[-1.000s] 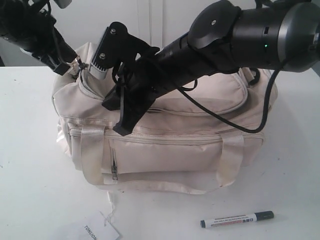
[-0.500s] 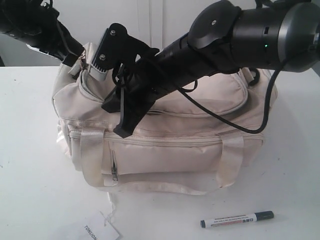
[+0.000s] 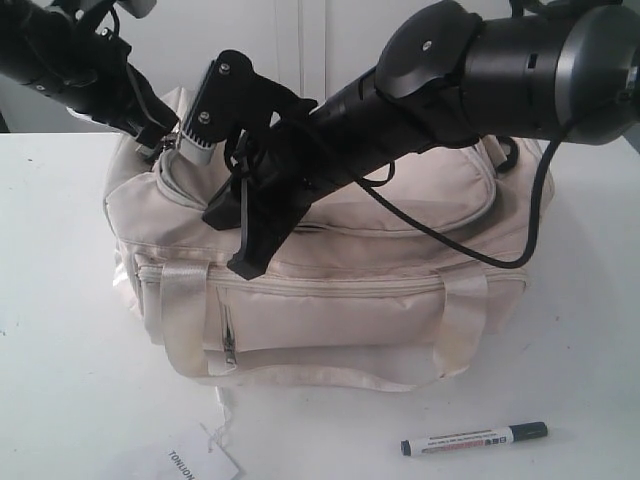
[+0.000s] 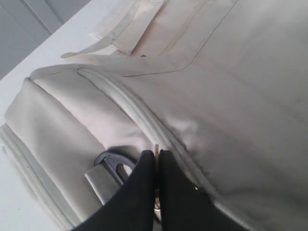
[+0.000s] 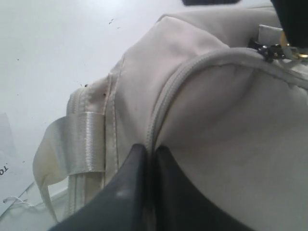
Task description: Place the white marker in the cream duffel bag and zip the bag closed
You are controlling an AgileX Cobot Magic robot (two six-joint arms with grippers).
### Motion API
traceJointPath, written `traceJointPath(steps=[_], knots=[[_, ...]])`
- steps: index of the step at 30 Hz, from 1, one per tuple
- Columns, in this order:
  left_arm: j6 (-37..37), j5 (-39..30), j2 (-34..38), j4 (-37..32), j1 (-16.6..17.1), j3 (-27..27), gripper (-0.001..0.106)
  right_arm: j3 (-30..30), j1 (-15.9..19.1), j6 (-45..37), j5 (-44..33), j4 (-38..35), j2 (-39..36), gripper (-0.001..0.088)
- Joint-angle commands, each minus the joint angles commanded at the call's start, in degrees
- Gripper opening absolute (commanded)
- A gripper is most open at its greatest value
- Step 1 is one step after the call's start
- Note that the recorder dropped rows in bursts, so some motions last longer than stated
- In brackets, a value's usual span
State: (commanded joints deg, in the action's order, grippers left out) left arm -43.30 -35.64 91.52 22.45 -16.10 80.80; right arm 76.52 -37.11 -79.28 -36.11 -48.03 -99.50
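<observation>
The cream duffel bag (image 3: 380, 300) sits mid-table, its top zip line running closed under both arms. In front of it at the right, the white marker (image 3: 475, 438) lies on the table, outside the bag. My left gripper (image 3: 163, 138) is at the bag's left end. In the left wrist view the left gripper (image 4: 157, 161) is shut on the gold zipper pull (image 4: 156, 148), beside a black D-ring (image 4: 113, 163). My right gripper (image 3: 245, 260) reaches across the bag's top. The right wrist view shows the right gripper (image 5: 150, 150) shut on the fabric seam by the zip.
A white paper tag (image 3: 195, 462) lies at the table's front edge, left of the marker. The bag's shiny handle loops (image 3: 185, 310) hang down its front. The white table (image 3: 60, 350) spreads to both sides of the bag. A wall stands behind.
My left gripper has hardly moved, and the bag's left end has bunched up slightly. The right arm and the marker have not moved.
</observation>
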Motion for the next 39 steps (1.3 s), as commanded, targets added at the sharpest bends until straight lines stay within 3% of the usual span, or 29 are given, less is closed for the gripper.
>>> traceJointPath(steps=[4, 7, 10, 13, 18, 22, 26, 28, 31, 39], knots=[[0.00, -1.47, 0.00, 0.40, 0.00, 0.00, 0.002, 0.00, 0.00, 0.00, 0.14, 0.10, 0.00, 0.0001], [0.00, -2.29, 0.00, 0.40, 0.00, 0.00, 0.018, 0.00, 0.00, 0.00, 0.27, 0.10, 0.00, 0.0029], [-0.11, -2.52, 0.00, 0.19, 0.00, 0.00, 0.036, 0.00, 0.00, 0.00, 0.27, 0.10, 0.00, 0.0135], [-0.11, -2.52, -0.09, 0.19, 0.00, 0.00, 0.047, 0.00, 0.00, 0.00, 0.27, 0.10, 0.00, 0.0262], [-0.20, -2.52, -1.52, -0.65, 0.00, 0.00, 0.050, 0.00, 0.00, 5.39, 0.92, 0.23, 0.60, 0.0410], [-0.20, -2.64, -3.54, -1.11, 0.00, 0.00, 0.050, 0.00, 0.10, 10.94, 1.55, 2.41, 2.20, 0.0429], [-0.69, -4.34, -5.40, -3.09, 0.00, 0.00, 0.050, 0.00, 0.10, 23.42, 1.27, 12.64, 4.25, 0.0429], [-3.80, -6.14, -5.89, -3.65, 0.00, 0.00, 0.050, 0.00, 0.10, 30.00, -0.13, 19.11, 5.19, 0.0429], [-18.08, -12.98, -5.89, -3.25, 0.00, -0.11, 0.050, 0.00, 0.10, 38.74, -5.78, 28.57, 6.86, 0.0429], [-40.86, -14.08, -5.30, 2.94, 0.00, -0.11, 0.050, 0.00, 0.10, 40.68, -10.04, 30.25, 6.98, 0.0429]])
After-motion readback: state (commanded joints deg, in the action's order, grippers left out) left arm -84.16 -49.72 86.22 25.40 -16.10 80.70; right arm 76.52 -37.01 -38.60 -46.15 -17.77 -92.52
